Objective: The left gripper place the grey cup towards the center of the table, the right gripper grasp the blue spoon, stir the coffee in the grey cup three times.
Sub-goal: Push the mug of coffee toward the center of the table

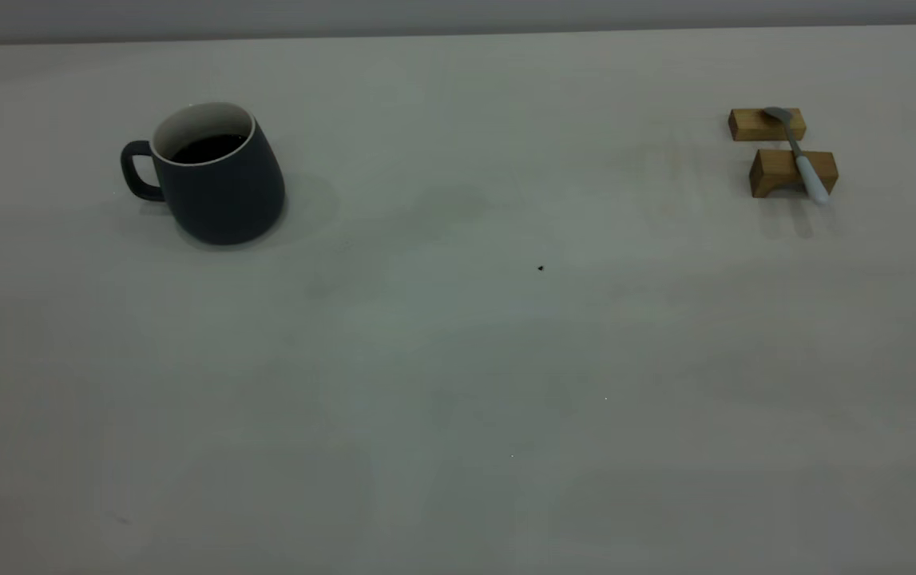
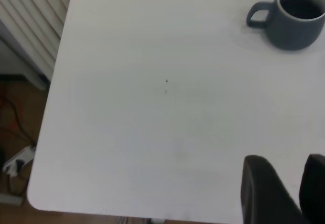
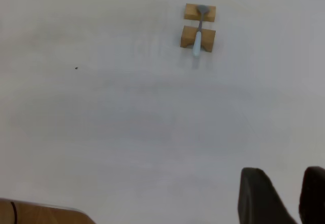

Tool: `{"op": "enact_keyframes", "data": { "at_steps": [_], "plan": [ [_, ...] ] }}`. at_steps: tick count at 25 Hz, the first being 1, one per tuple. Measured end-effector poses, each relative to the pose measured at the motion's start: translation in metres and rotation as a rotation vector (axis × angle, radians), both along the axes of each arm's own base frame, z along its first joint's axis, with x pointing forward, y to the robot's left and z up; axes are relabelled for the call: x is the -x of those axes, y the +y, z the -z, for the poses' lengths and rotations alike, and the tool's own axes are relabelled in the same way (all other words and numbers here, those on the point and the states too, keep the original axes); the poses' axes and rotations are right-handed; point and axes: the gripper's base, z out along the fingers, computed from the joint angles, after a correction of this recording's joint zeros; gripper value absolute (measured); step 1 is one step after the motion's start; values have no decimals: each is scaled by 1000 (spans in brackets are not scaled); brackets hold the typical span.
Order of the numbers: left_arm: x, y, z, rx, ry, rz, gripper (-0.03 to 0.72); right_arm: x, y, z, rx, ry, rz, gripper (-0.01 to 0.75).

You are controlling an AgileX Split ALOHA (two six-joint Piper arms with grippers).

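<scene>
With the grey cup (image 1: pixel 218 180) of coffee (image 1: pixel 208 148) far left of the bench's (image 1: pixel 458 383) dark speck (image 1: pixel 541 268), the blue spoon (image 1: pixel 801 156) bridged two wooden blocks (image 1: pixel 791 172) far right of it, probably for easy grasping, both claws (image 2: pixel 289 188) (image 3: pixel 287 193) released and well apart from them.

A: What's blocking the table (image 1: pixel 458 383)?
B: A cup (image 1: pixel 218 180) is standing far left; a spoon (image 1: pixel 801 156) is lying across two blocks (image 1: pixel 781 172) far right.
A: Between?
B: Open surface is stretching wide.
</scene>
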Motion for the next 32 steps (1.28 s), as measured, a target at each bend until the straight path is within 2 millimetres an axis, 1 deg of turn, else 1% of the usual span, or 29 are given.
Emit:
{"op": "enact_keyframes", "data": {
  "at_steps": [3,4,7,9,10,12,13,14,15,16,19,23,25,29,32],
  "plan": [
    [-36,0,-3,-20,63,26,257,0,0,0,0,0,0,238],
    [-54,0,-3,-26,87,39,264,0,0,0,0,0,0,238],
    [-96,0,-1,-44,150,74,323,0,0,0,0,0,0,238],
    [-126,0,1,-72,196,118,404,0,0,0,0,0,0,238],
    [-143,0,5,-91,226,147,446,0,0,0,0,0,0,238],
    [-176,0,12,-129,262,207,556,0,0,0,0,0,0,238],
    [-189,0,16,-150,276,241,600,0,0,0,0,0,0,238],
    [-208,-1,21,-171,289,277,642,0,0,0,0,0,0,238],
    [-220,-3,25,-187,302,307,666,0,0,0,0,0,0,238],
    [-234,-5,31,-210,321,347,678,0,0,0,0,0,0,238],
    [-269,-11,45,-269,371,454,675,0,0,0,0,0,0,238],
    [-306,-21,72,-356,443,621,651,0,0,0,0,0,0,238],
    [-323,-26,92,-383,496,696,650,0,0,0,0,-1,0,238],
    [-344,-33,124,-454,578,863,648,0,0,0,0,-1,0,238],
    [-353,-35,145,-512,632,1007,643,0,0,0,0,-1,0,238]
  ]
}}
